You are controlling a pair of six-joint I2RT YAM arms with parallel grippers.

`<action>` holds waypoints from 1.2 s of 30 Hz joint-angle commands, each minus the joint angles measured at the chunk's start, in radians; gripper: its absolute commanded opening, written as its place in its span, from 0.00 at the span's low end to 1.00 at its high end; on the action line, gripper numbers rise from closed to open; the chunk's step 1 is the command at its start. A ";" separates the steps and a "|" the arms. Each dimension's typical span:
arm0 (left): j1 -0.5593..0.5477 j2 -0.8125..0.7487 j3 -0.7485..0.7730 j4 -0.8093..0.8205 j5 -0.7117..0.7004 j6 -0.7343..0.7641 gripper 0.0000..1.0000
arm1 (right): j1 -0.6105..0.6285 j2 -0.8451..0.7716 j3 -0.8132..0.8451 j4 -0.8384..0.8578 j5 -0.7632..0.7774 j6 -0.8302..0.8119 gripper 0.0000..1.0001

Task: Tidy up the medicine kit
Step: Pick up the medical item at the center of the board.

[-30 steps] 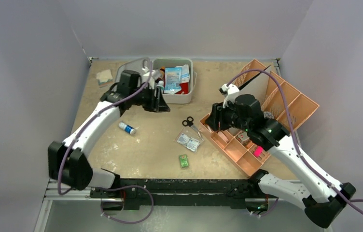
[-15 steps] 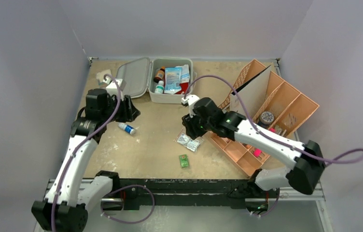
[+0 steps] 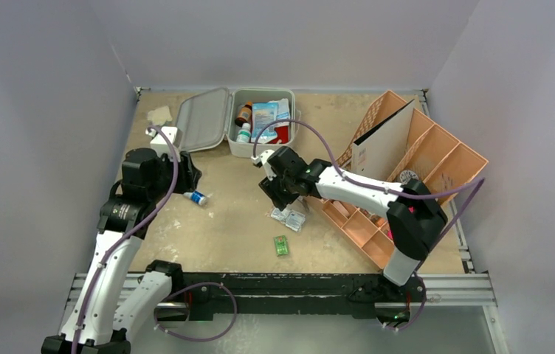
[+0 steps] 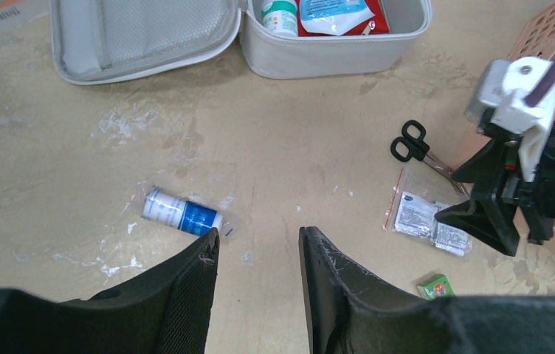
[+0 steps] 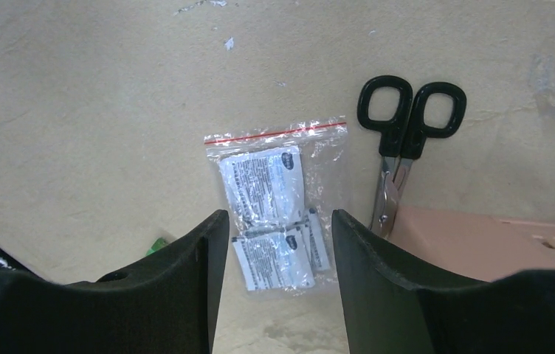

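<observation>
The medicine kit (image 3: 263, 148) lies open at the back of the table, its grey lid (image 3: 204, 122) flat to the left and its base holding bottles and packets. The left wrist view shows its lid (image 4: 142, 37) and base wall (image 4: 333, 55) at the top. My left gripper (image 3: 190, 177) (image 4: 257, 240) hangs open and empty above a small blue-and-white bottle (image 3: 195, 197) (image 4: 181, 213). My right gripper (image 3: 278, 195) (image 5: 280, 217) is open above a clear zip bag of sachets (image 5: 274, 199) (image 3: 291, 217), with nothing held.
Black-handled scissors (image 5: 406, 140) (image 4: 422, 151) lie beside the bag, blades against the orange compartmented tray (image 3: 422, 169). A small green packet (image 3: 281, 245) sits nearer the front edge. A flat packet (image 3: 159, 116) lies at the back left corner.
My left arm has drawn back from the kit toward the near left, above the small bottle. My right arm has swung left from the orange tray to over the zip bag.
</observation>
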 commanded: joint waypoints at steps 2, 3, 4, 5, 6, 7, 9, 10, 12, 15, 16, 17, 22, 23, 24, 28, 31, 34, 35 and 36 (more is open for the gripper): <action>-0.011 -0.027 0.001 0.016 -0.043 0.015 0.42 | -0.001 0.060 0.059 -0.023 -0.025 -0.051 0.56; -0.010 -0.026 0.000 0.014 -0.046 0.015 0.42 | 0.000 0.071 0.058 -0.024 -0.026 -0.074 0.56; -0.010 -0.030 0.001 0.015 -0.049 0.013 0.42 | 0.001 0.083 0.056 -0.026 -0.026 -0.084 0.56; -0.011 -0.032 0.001 0.015 -0.052 0.012 0.42 | 0.001 0.097 0.055 -0.029 -0.019 -0.085 0.56; -0.010 -0.032 0.001 0.015 -0.057 0.011 0.43 | 0.000 0.112 0.058 -0.038 -0.010 -0.085 0.56; -0.010 -0.033 0.000 0.015 -0.061 0.011 0.43 | 0.001 0.123 0.059 -0.043 0.001 -0.086 0.56; -0.010 -0.033 0.000 0.013 -0.065 0.011 0.42 | 0.001 0.141 0.057 -0.050 0.021 -0.087 0.55; -0.010 -0.034 0.001 0.015 -0.064 0.011 0.42 | 0.000 0.148 0.056 -0.052 0.023 -0.088 0.55; -0.010 -0.037 0.000 0.015 -0.068 0.011 0.42 | 0.000 0.159 0.051 -0.054 0.022 -0.088 0.54; -0.010 -0.041 -0.001 0.018 -0.070 0.011 0.42 | 0.000 0.168 0.041 -0.047 0.015 -0.090 0.51; -0.010 -0.041 -0.001 0.018 -0.071 0.011 0.42 | 0.000 0.171 0.038 -0.046 0.002 -0.090 0.49; -0.010 -0.040 -0.001 0.018 -0.071 0.011 0.42 | 0.000 0.172 0.033 -0.043 -0.014 -0.088 0.48; -0.010 -0.043 -0.001 0.019 -0.070 0.011 0.42 | 0.000 0.197 0.027 -0.035 -0.026 -0.089 0.41; -0.010 -0.043 -0.001 0.019 -0.070 0.011 0.42 | 0.000 0.201 0.027 -0.034 -0.026 -0.088 0.39; -0.010 -0.041 -0.001 0.019 -0.071 0.011 0.42 | 0.000 0.204 0.028 -0.034 -0.026 -0.088 0.36; -0.010 -0.041 -0.003 0.018 -0.070 0.013 0.41 | 0.000 0.195 0.035 -0.039 -0.020 -0.080 0.20; -0.010 -0.041 -0.003 0.018 -0.072 0.013 0.41 | 0.000 0.174 0.053 -0.045 -0.026 -0.073 0.06; -0.010 -0.042 -0.002 0.017 -0.076 0.013 0.41 | -0.001 0.148 0.074 -0.063 -0.043 -0.040 0.00; -0.010 -0.043 -0.003 0.016 -0.077 0.013 0.41 | 0.000 0.136 0.082 -0.078 -0.056 -0.019 0.00; -0.010 -0.044 -0.002 0.017 -0.077 0.013 0.41 | -0.001 0.124 0.091 -0.092 -0.069 0.009 0.00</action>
